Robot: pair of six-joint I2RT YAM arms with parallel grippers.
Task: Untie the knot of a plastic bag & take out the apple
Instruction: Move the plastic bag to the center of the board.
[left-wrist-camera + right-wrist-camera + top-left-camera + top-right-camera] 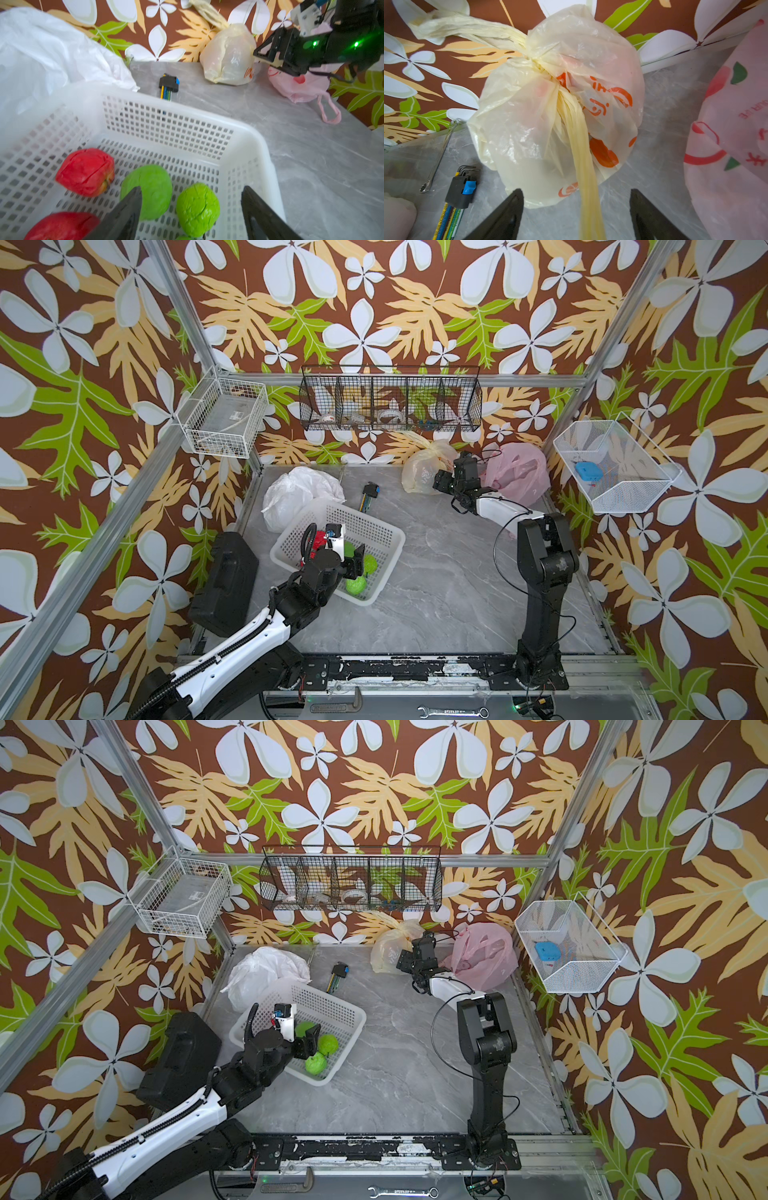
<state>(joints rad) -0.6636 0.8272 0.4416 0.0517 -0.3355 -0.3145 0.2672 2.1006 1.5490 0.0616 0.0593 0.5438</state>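
Bulging cream bag (519, 135), seemingly knotted.

Grey marble-patterned tabletop (436, 593), which you see in both top views filling the lower centre of the frame; lying directly on it: a crumpled white bag (299, 493), centre left, pressed against the white perforated basket (365, 526) just below it; a hex key set (369, 495) flat above the basket, apart from it; a knotted yellowish bag (422, 472) and a pink bag (519, 477) along the rear edge, right of centre, near each other; a black case (226, 576) at the left edge, though you cannot tell whether it rests fully on the surface; in the right wrist view, a slim spanner (438, 160) lies flat between the hex key set and the rear wall.
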